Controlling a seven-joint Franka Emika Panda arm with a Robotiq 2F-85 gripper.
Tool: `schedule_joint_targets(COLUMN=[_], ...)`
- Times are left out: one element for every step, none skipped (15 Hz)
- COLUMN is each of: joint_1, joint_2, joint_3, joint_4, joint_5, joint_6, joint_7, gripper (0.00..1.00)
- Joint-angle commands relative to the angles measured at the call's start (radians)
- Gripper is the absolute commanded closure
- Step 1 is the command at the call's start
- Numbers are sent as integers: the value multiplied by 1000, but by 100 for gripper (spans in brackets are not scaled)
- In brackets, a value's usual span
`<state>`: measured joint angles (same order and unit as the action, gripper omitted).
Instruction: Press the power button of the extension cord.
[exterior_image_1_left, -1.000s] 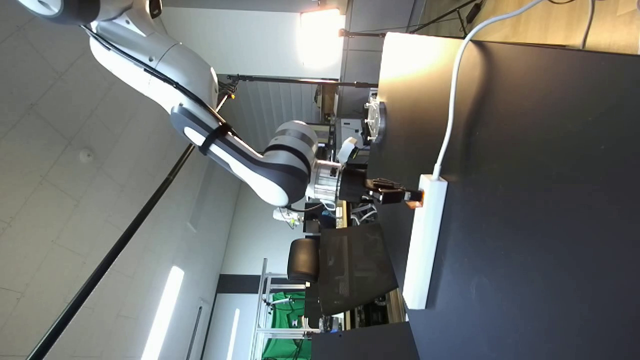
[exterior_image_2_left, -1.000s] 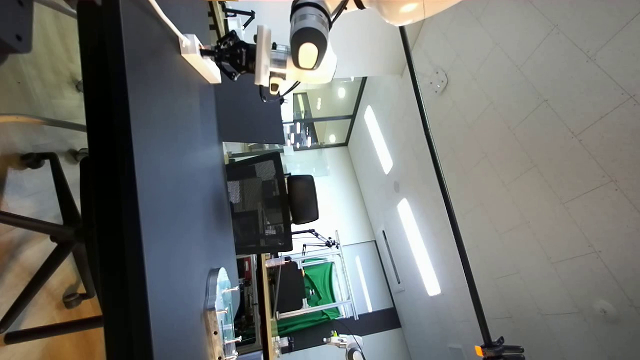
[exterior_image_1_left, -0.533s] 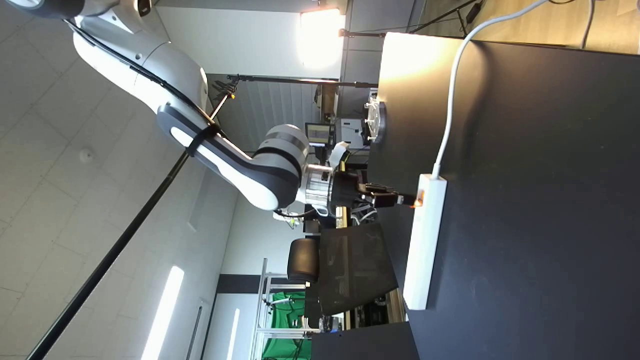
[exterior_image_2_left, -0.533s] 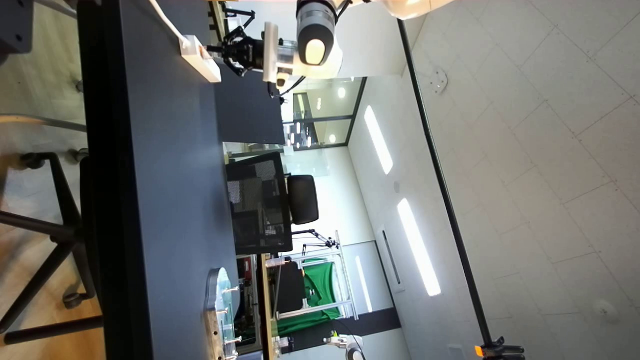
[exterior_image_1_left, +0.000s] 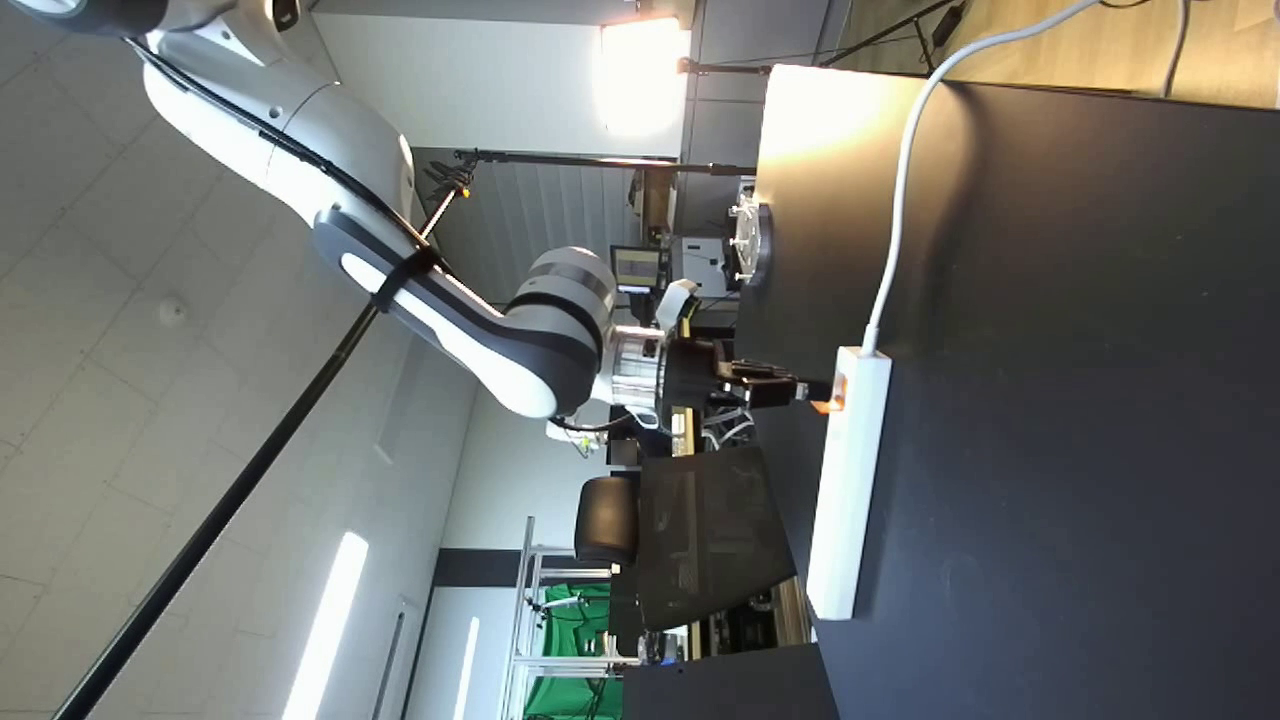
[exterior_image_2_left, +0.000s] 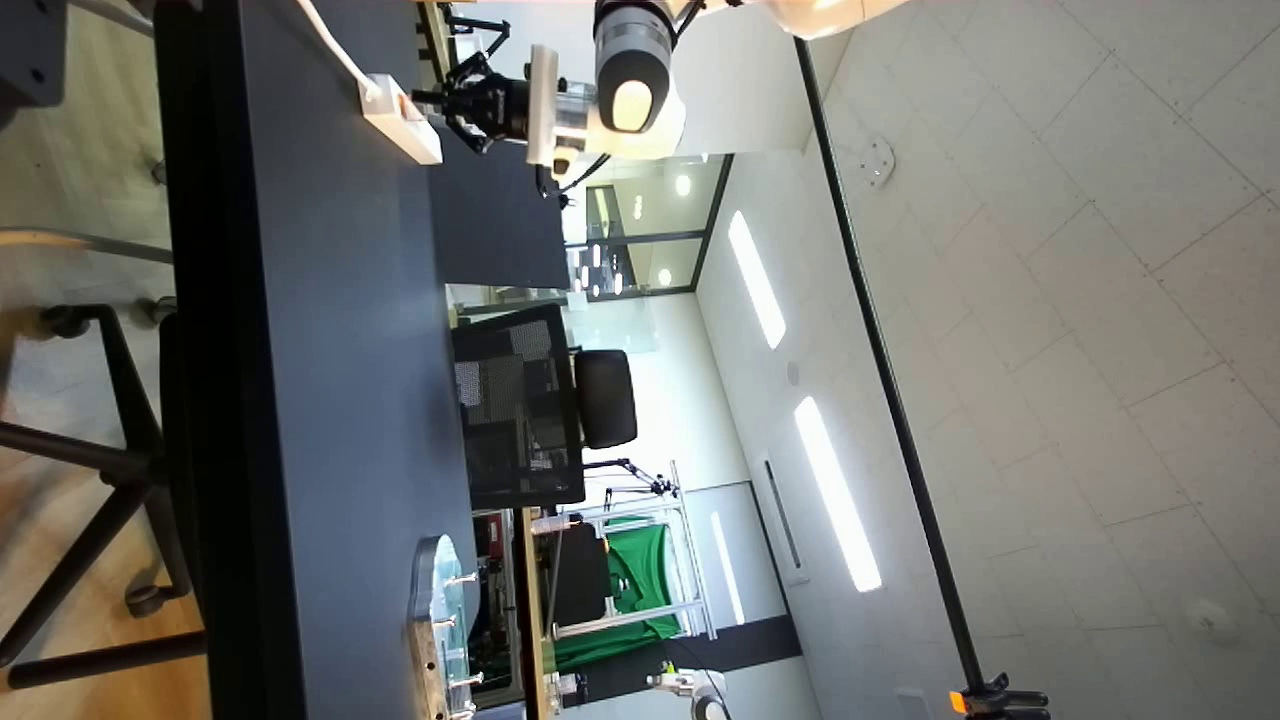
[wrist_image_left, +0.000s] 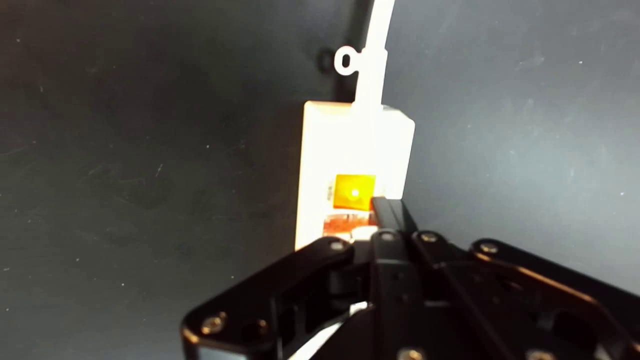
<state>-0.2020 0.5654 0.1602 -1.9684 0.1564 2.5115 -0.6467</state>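
Well apart from chair and studded plate, the empty end effector, fingertips together, near the power button

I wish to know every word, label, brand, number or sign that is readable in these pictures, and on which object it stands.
No text can be read with certainty in any view.
On the extension cord, small dark marks beside the power button in the wrist view: perhaps print, but too small and blurred to read.
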Motion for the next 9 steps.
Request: schedule_joint_targets(joint_1=[12, 12, 11, 10, 10, 10, 10, 10, 10], joint_2=[-12, -9, -7, -3, 0, 2, 5, 7, 10], joint_3=[-18, -18, -17, -16, -15, -15, -14, -14, -13], joint_4=[-7, -6, -5, -4, -3, -3, -3, -3, -3], joint_5=[-13, -12, -11, -9, -9, -9, -8, -8, -7], joint_6=[-12, -12, -12, -11, -10, -9, -8, -5, -2], joint_7=[34, 33, 31, 29, 28, 28, 27, 27, 26], gripper=[100, 100, 100, 100, 100, 100, 100, 100, 100])
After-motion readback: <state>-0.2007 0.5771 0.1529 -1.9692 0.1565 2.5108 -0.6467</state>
